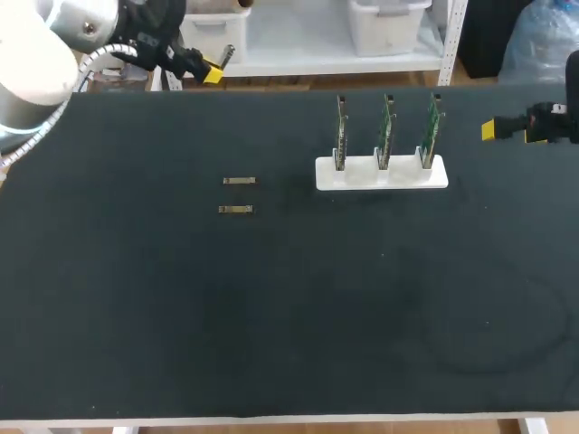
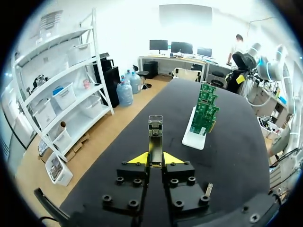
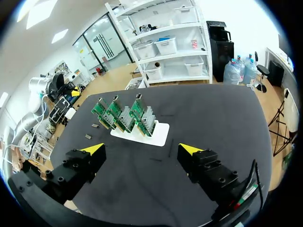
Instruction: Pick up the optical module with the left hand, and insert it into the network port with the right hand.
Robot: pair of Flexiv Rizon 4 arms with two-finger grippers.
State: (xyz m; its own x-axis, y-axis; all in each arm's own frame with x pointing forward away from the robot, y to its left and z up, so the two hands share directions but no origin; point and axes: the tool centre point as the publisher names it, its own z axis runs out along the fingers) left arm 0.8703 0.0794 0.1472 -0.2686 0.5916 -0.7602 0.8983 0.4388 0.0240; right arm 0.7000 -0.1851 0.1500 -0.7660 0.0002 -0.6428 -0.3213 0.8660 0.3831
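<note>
The optical module [image 2: 155, 135] is pinched between the yellow tips of the left gripper [image 2: 155, 160], its long body pointing straight out ahead of the fingers with the metal end farthest from them. In the head view this left gripper [image 1: 212, 74] is in the upper left of the frame, over the far edge of the surface [image 1: 271, 316], and the held module [image 1: 227, 56] sticks up and to the right from it.

Two more modules [image 1: 239, 181] [image 1: 235, 210] lie flat on the dark surface left of centre, one just beyond the other and apart from it.

To their right, in the upper middle of the frame, a white stand [image 1: 381, 174] holds three green circuit boards [image 1: 386, 131] upright in a row, side by side with gaps between them.

The right gripper [image 1: 493, 130] is at the right edge of the head view, level with the boards and well apart from the stand. In its own wrist view the right gripper [image 3: 142, 150] has its fingers spread wide with nothing between them; the stand and boards are ahead of it.
</note>
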